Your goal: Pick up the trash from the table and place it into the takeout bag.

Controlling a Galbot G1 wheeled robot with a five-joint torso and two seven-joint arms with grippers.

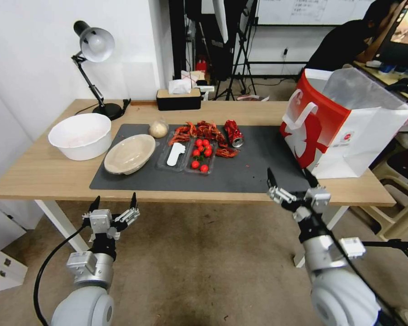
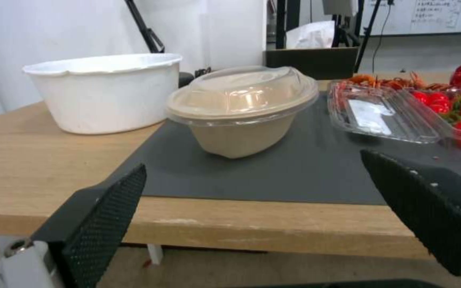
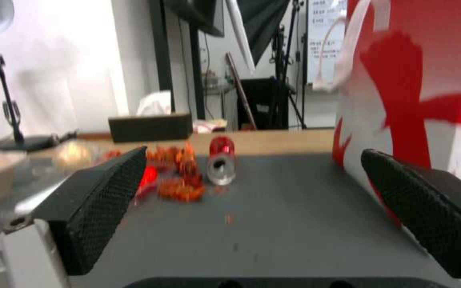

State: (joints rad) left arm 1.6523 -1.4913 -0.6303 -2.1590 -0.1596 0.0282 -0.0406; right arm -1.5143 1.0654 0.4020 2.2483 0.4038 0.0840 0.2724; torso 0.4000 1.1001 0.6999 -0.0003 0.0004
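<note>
On the table's (image 1: pixel 36 174) dark mat lie a crushed red can (image 1: pixel 233 133), a beige shallow bowl (image 1: pixel 129 153) with a clear lid, and a small clear bag with a beige lump (image 1: pixel 158 129). The red and white takeout bag (image 1: pixel 344 122) stands at the right end. My left gripper (image 1: pixel 114 206) hangs open just in front of the table's front edge, facing the bowl (image 2: pixel 241 114). My right gripper (image 1: pixel 291 179) is open at the front edge of the mat, just left of the bag (image 3: pixel 406 88), with the can (image 3: pixel 221 165) farther ahead.
A clear tray (image 1: pixel 186 156) holds cherry tomatoes and a white piece, with red crayfish shells (image 1: pixel 199 131) behind it. A large white bowl (image 1: pixel 80 135), a desk lamp (image 1: pixel 94 50) and a black tissue box (image 1: pixel 178 98) stand toward the back left.
</note>
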